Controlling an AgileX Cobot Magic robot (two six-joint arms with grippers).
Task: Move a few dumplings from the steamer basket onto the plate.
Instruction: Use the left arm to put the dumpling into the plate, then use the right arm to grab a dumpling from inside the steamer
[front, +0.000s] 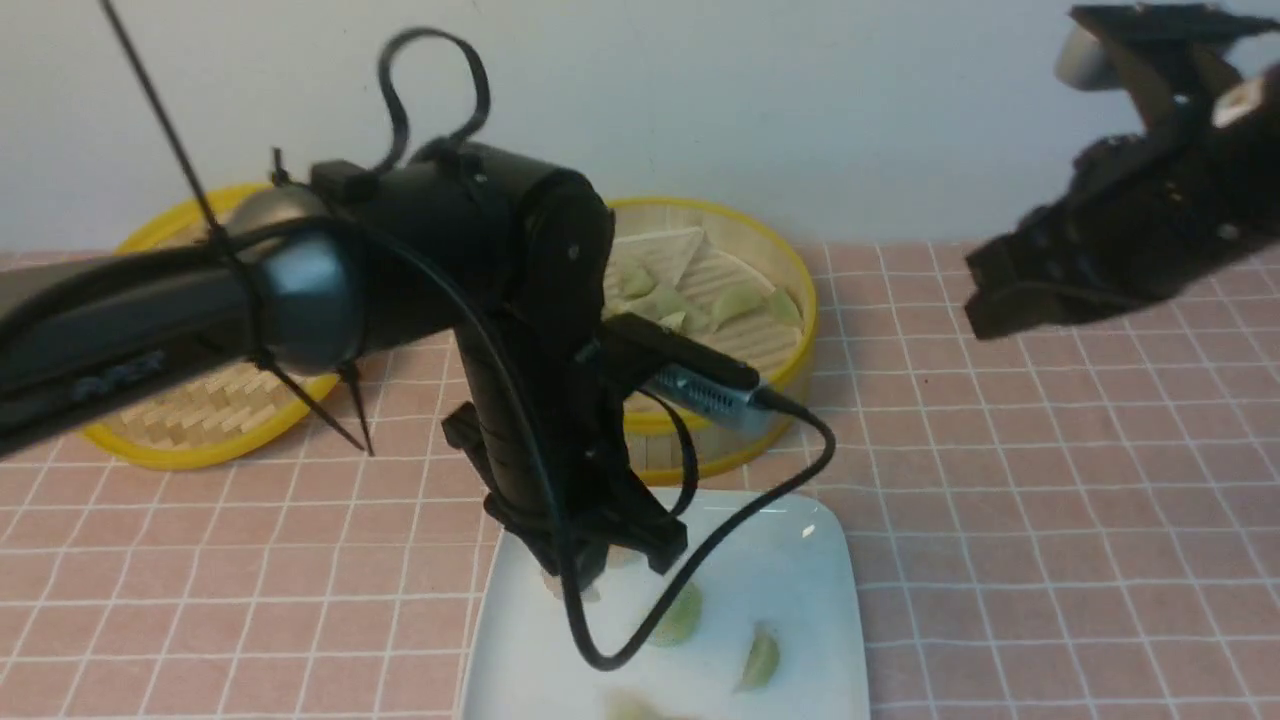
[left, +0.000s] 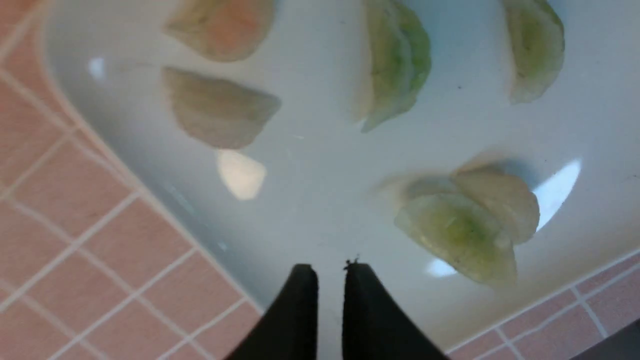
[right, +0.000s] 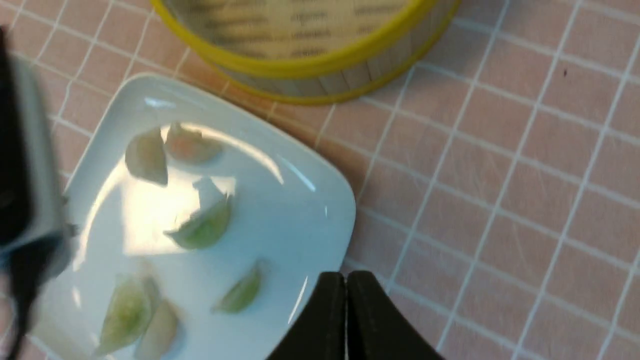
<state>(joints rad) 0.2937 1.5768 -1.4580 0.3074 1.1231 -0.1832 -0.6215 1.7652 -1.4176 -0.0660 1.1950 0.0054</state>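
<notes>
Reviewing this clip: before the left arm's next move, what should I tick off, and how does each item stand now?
1. The left gripper empty: ok; jaws a slit apart, nothing between, above the plate.
2. The right gripper out of the way: ok; shut, empty, raised to the right.
3. The dumplings on the plate: ok; six lie inside its rim, two touching.
4. More in the steamer basket: ok; several show inside.
5. The lid off: ok; it lies left of the basket.
6. The cable clear of the food: cannot tell; its loop hangs low over the plate.

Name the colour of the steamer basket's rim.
Yellow; the steamer basket shows it best in the right wrist view.
</notes>
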